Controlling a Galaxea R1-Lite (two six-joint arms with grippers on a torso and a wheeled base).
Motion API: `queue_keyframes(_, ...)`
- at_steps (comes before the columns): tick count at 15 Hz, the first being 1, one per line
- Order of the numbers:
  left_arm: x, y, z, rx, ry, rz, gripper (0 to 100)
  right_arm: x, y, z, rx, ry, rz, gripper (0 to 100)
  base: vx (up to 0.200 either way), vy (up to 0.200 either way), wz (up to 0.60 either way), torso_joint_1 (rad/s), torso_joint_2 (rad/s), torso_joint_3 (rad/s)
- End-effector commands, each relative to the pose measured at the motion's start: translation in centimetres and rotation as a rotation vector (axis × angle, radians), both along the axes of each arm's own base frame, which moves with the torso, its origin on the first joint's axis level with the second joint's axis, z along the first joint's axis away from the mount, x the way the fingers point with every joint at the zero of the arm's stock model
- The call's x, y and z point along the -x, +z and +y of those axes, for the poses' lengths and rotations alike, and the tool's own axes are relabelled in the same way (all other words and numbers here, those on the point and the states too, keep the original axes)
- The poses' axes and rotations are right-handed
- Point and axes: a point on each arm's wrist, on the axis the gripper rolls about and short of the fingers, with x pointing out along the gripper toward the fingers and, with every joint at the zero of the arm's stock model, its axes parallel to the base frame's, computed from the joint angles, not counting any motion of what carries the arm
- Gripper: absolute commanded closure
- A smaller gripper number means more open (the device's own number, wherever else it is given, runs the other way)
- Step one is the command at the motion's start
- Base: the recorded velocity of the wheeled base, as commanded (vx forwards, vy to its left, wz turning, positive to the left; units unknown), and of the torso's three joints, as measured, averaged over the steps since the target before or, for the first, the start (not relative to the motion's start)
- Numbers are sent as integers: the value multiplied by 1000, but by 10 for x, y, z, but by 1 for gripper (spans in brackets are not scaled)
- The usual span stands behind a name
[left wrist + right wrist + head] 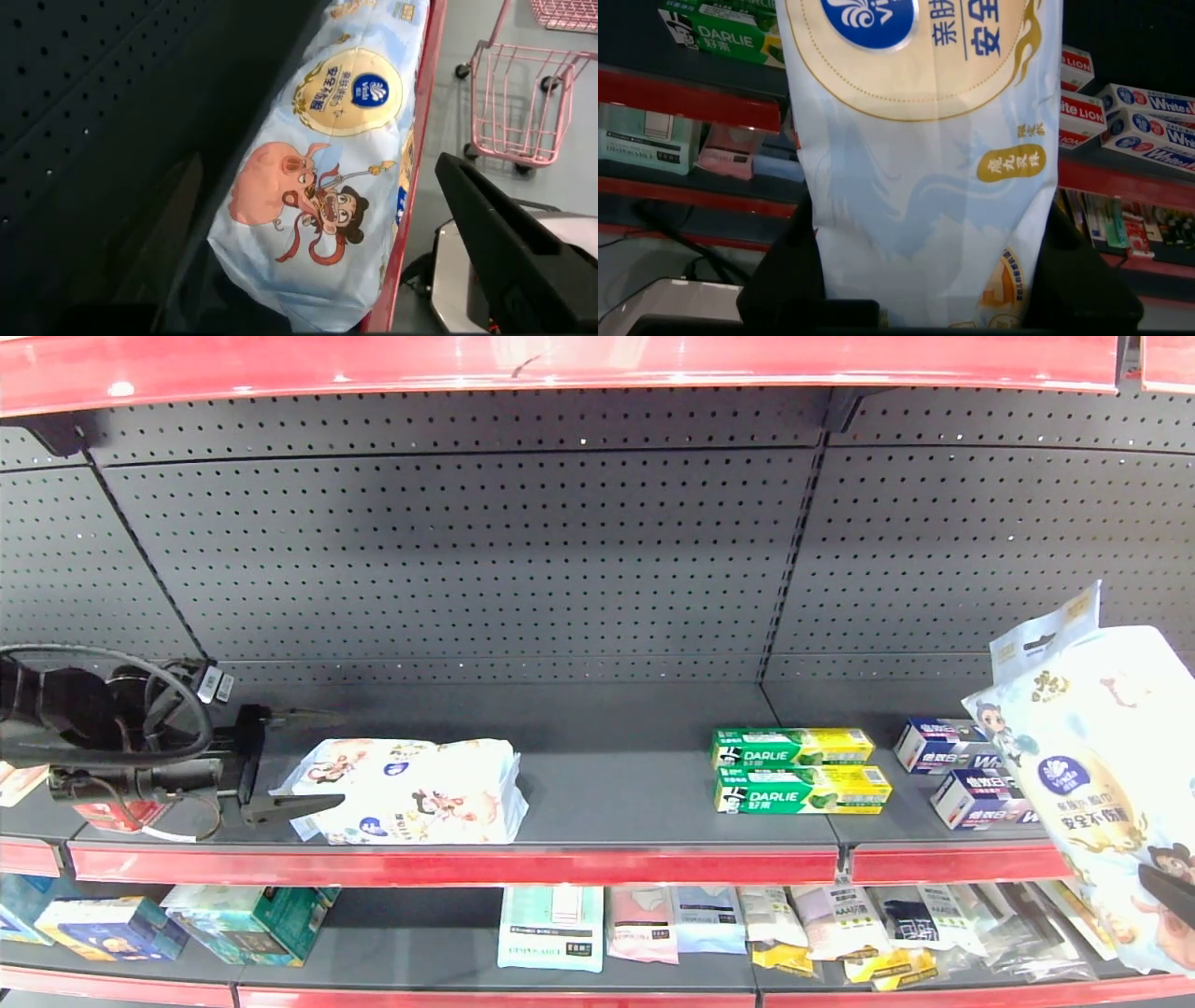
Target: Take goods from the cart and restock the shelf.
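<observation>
A white and blue wipes pack with cartoon print lies flat on the middle shelf, left of centre. My left gripper is open at the pack's left end, one finger behind it and one in front. In the left wrist view the pack lies between the spread fingers. At the far right my right gripper is shut on a second, matching pack, held upright in front of the shelf. The right wrist view shows that pack clamped between dark fingers.
Two green toothpaste boxes and blue-white boxes lie on the right part of the shelf. The lower shelf holds cartons and several small packets. A pink cart stands on the floor behind.
</observation>
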Motion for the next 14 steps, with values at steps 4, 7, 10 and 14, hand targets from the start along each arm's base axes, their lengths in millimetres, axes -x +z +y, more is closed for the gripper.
queue_keyframes(4,12,33,2,-23,14,-100,0,1,-1,0,-3,3,-3,100,0,0,0,0,0,0)
queue_keyframes(7,18,36,17,-23,64,-91,0,2,0,0,-4,3,-9,100,0,0,0,0,0,0)
queue_keyframes(10,23,33,27,12,110,-16,0,5,3,0,-4,2,-32,100,0,0,0,0,0,0)
queue_keyframes(14,26,33,35,86,176,135,0,6,5,1,-4,2,-45,100,0,0,0,0,0,0)
